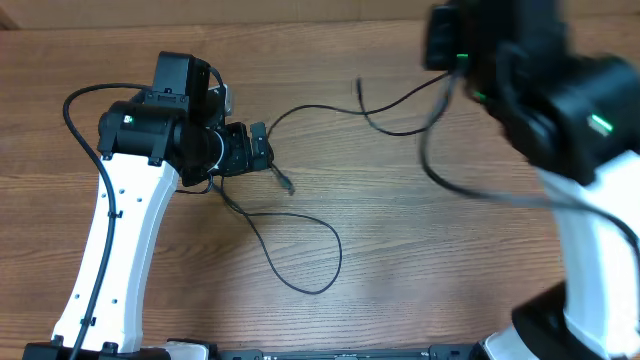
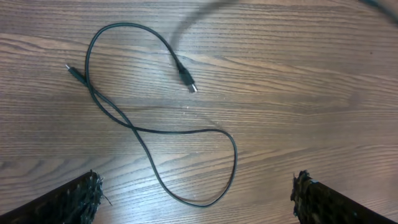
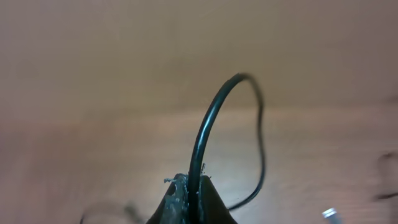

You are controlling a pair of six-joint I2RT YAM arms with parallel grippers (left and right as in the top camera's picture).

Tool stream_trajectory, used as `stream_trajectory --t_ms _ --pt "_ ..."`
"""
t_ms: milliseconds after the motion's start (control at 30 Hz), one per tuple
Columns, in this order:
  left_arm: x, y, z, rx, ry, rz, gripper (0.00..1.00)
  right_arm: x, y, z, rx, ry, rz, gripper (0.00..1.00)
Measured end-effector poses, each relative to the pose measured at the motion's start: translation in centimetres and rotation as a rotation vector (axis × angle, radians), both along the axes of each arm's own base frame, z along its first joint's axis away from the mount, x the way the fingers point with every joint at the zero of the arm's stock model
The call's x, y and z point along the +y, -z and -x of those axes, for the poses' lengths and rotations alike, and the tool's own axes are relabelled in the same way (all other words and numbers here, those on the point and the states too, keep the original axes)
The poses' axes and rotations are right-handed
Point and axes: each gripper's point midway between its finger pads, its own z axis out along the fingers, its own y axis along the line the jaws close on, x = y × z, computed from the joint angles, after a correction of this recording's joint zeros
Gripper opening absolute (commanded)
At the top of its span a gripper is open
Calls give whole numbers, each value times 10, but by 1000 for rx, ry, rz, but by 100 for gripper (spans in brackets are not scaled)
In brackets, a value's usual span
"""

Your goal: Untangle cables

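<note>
Stock count, by kind and quantity.
Cables: two can be told apart, one flat cable and one lifted cable; the blurred overhead strands may belong to more. Plugs: two on the flat cable, one silver-tipped plug and one small plug. Arms: two, left arm and right arm. Hands: two, left hand and right hand. Bench: one.
</note>
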Motion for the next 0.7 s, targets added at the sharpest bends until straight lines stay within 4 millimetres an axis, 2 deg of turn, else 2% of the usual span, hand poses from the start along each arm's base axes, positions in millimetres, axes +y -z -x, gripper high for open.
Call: stream_trajectory --t_ms 67,133,333,467,633,700 --pt "0 0 0 0 0 0 100 -22 -22 12 -67 80 15 4" --pt "0 0 0 0 0 0 100 -43 -30 20 -93 169 33 4" --pt "0 0 0 0 0 0 100 -114 -13 27 -44 488 94 4" --pt "0 0 0 0 0 0 100 -157 -2 29 -8 636 70 4" --pt "0 0 0 0 0 0 100 -195 8 34 29 728 -4 4" --pt "0 0 0 0 0 0 100 -201 11 34 39 734 -30 4"
